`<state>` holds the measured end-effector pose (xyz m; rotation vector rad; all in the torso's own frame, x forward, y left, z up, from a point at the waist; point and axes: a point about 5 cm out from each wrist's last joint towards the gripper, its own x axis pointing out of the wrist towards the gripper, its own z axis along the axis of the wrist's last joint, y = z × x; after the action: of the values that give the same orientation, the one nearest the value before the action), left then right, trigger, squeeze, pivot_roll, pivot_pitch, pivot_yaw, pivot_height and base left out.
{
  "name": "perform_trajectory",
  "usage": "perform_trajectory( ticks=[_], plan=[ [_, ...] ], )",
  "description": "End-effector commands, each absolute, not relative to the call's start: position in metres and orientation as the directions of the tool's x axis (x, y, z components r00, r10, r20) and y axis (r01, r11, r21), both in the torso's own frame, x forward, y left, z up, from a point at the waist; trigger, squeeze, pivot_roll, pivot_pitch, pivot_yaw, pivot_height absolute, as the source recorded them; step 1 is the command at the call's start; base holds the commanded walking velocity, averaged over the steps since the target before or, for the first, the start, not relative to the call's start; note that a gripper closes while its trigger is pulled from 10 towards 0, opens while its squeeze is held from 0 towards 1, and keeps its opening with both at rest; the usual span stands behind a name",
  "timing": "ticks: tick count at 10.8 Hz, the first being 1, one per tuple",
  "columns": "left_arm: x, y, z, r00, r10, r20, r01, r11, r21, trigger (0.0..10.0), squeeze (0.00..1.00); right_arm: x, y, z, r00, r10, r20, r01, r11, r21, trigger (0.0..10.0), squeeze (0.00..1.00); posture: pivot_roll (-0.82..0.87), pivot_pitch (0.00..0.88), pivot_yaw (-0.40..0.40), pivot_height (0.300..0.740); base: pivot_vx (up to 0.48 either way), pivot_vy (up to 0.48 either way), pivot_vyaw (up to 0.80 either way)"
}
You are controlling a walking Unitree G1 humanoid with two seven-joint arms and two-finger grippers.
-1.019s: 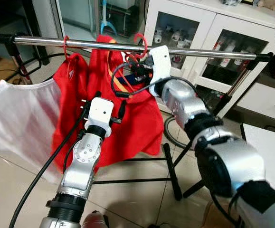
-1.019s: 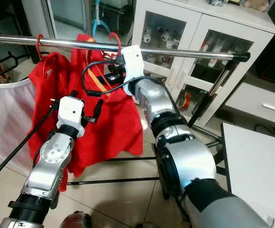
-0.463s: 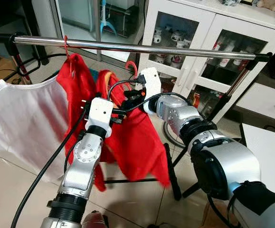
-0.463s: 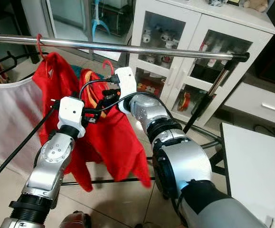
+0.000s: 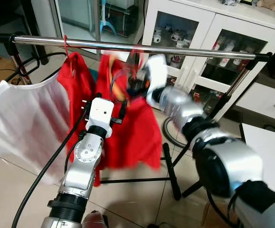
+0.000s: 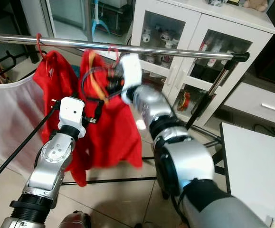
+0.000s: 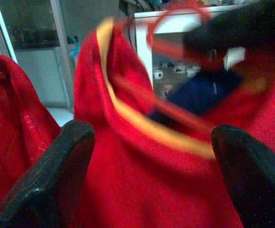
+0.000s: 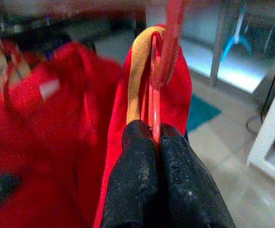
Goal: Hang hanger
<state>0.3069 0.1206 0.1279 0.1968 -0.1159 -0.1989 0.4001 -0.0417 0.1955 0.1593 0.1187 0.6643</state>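
A red hanger (image 8: 168,57) carries a red shirt with a yellow collar (image 5: 137,128). My right gripper (image 8: 157,135) is shut on the hanger's neck and holds it, blurred by motion, just below the steel rail (image 5: 199,51). The hook (image 6: 112,49) reaches about rail height; I cannot tell whether it is over the rail. My left gripper (image 7: 151,137) is open in front of the shirt, its fingers (image 7: 56,171) wide apart and holding nothing. A second red garment (image 5: 75,80) hangs on the rail to the left.
A white cloth (image 5: 18,118) hangs at the far left. Behind the rail stands a white cabinet with glass doors (image 5: 213,33). The rack's black legs (image 5: 173,171) cross the tiled floor. A white tabletop (image 5: 270,142) lies at the right.
Half a second ago my right gripper held the hanger and shirt well below the rail; it has now swung them back up to rail height. The left arm has stayed put.
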Motion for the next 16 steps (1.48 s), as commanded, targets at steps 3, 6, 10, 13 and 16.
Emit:
perform_trajectory(
  ticks=[3,6,10,13,16],
  plan=[
    [0.303,0.114,0.125,0.971,-0.226,0.078,0.209,0.959,0.189,10.0,0.00,0.410,-0.051,0.241,0.785,0.615,0.075,-0.617,0.766,0.181,0.0,0.00,0.16,0.072,-0.139,0.740,0.000,0.000,0.00],
    [0.298,0.110,0.121,0.974,-0.219,0.061,0.207,0.965,0.161,10.0,0.00,0.406,-0.035,0.217,0.778,0.620,-0.099,-0.547,0.747,0.378,0.0,0.00,0.18,0.089,-0.159,0.740,0.000,0.000,0.00],
    [0.297,0.114,0.120,0.979,-0.200,0.045,0.193,0.972,0.135,10.0,0.00,0.394,-0.025,0.180,0.753,0.596,-0.279,-0.487,0.790,0.373,0.0,0.00,0.18,0.092,-0.167,0.740,0.000,0.000,0.00],
    [0.298,0.111,0.120,0.975,-0.220,0.043,0.212,0.967,0.142,10.0,0.00,0.396,-0.031,0.177,0.792,0.553,-0.260,-0.530,0.833,0.160,10.0,0.00,0.17,0.091,-0.157,0.740,0.000,0.000,0.00],
    [0.302,0.109,0.123,0.970,-0.236,0.049,0.227,0.962,0.150,10.0,0.00,0.403,-0.040,0.198,0.855,0.512,-0.082,-0.511,0.859,0.040,10.0,1.00,0.14,0.087,-0.145,0.740,0.000,0.000,0.00]
  ],
)
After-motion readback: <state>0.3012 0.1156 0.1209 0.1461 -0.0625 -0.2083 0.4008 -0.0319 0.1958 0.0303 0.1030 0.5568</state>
